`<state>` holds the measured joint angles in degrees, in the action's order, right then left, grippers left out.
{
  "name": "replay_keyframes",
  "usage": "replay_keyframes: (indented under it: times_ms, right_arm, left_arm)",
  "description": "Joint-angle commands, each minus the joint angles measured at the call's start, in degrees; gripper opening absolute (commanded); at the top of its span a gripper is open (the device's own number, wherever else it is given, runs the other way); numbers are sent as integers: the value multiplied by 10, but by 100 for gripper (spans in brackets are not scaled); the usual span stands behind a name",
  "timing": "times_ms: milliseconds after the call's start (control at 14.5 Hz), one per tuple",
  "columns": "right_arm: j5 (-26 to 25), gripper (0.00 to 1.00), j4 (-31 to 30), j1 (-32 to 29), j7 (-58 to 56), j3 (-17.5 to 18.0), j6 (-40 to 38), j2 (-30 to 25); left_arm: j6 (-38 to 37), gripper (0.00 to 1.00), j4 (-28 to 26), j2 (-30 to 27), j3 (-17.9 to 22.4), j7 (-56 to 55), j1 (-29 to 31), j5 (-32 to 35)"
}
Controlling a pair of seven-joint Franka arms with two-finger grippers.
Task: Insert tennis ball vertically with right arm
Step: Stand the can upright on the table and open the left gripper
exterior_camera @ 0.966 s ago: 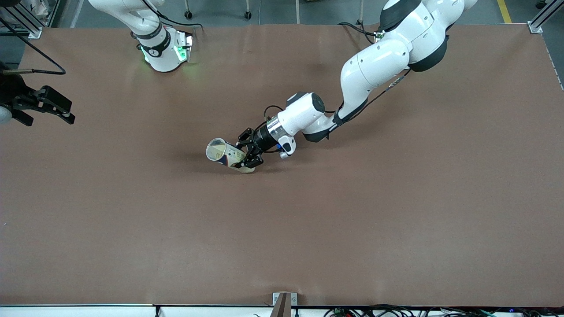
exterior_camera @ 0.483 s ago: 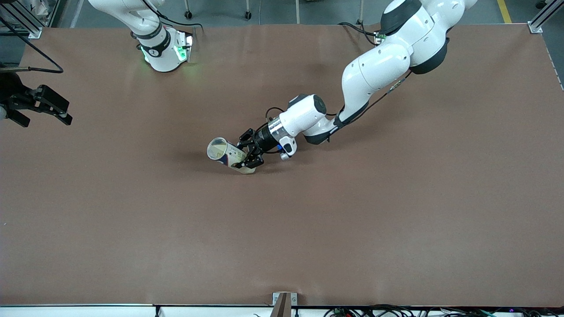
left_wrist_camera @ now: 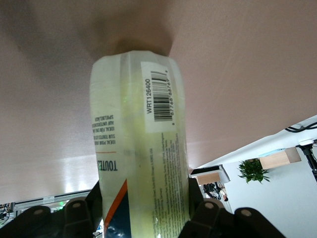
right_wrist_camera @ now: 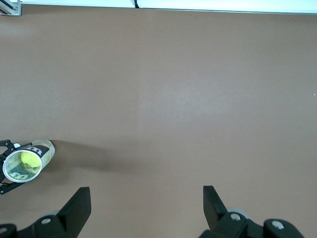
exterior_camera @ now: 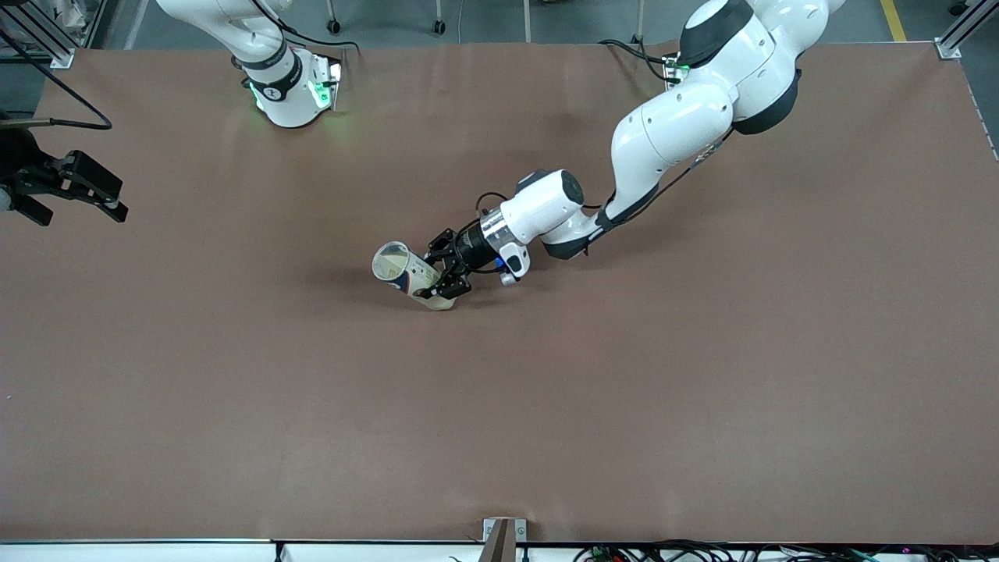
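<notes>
Tilting a little more upright than a second ago, the can (exterior_camera: pixel 411 276) near the table's middle, ball (right_wrist_camera: pixel 28 158) already inside, stays clamped in the left gripper (exterior_camera: pixel 442 275), while the right gripper (exterior_camera: pixel 69 190), fingers wide and empty, waits over the right arm's end of the table (exterior_camera: pixel 624 390), so insertion looks done.

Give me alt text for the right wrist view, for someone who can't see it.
The right pincer hangs open and empty over the bare brown table. Farther off, a clear tube with a yellow tennis ball inside is clamped by the left pincer, its open mouth facing the camera.
</notes>
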<state>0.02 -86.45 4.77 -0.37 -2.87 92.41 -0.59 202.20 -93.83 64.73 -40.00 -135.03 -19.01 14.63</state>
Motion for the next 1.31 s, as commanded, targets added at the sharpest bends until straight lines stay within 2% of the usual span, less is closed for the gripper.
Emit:
replay_keyframes:
  times_ms: [0, 276, 345, 483, 1034, 1241]
  right_arm:
    - [-12, 100, -5, 0, 1, 0, 5, -9]
    - [-12, 100, -5, -1, -1, 0, 2, -9]
    - [-12, 100, -5, -1, -1, 0, 3, -9]
    - [-12, 100, 1, -1, -1, 1, 2, -8]
    - [-13, 100, 10, -2, -1, 0, 5, -5]
    - [-13, 100, 11, -3, -1, -1, 5, -5]
  left_arm:
    - [6, 66, -20, 12, 6, -4, 15, 23]
    - [6, 69, -31, 10, 6, -4, 28, 29]
    - [6, 76, -33, 10, 6, -4, 31, 36]
    - [6, 100, -39, 9, 6, -4, 36, 40]
    - [4, 100, -69, 1, 5, -3, 77, 69]
    - [1, 100, -89, -9, 5, -2, 97, 100]
